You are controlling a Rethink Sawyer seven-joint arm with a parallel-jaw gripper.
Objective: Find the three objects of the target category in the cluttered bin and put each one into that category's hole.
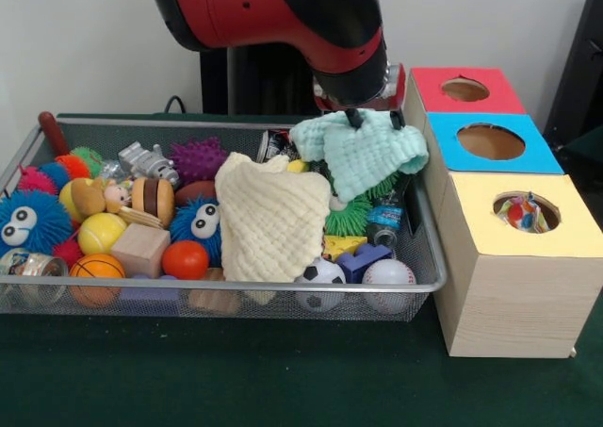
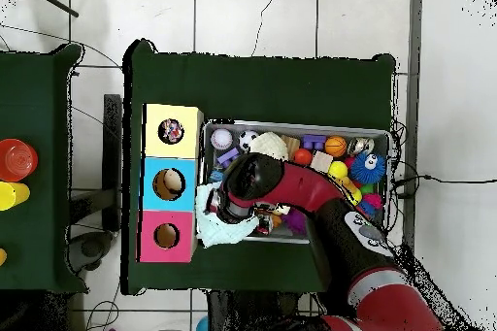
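A green desk (image 1: 283, 380) fills the lower frame. Above it, a wire bin (image 1: 236, 286) holds toys. At upper centre, the gripper (image 1: 374, 118) grips a mint cloth (image 1: 363, 149), lifted beside the three-hole box (image 1: 513, 257) at right.

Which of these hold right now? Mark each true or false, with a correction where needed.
1. The end effector holds a mint-green cloth. True.
2. The yellow box's hole is empty. False: something colourful shows inside.
3. A cream cloth lies in the wire bin. True.
4. The red box sits nearest the camera in the front view. False: the yellow box is nearest.
5. The soccer ball sits outside the bin. False: inside.
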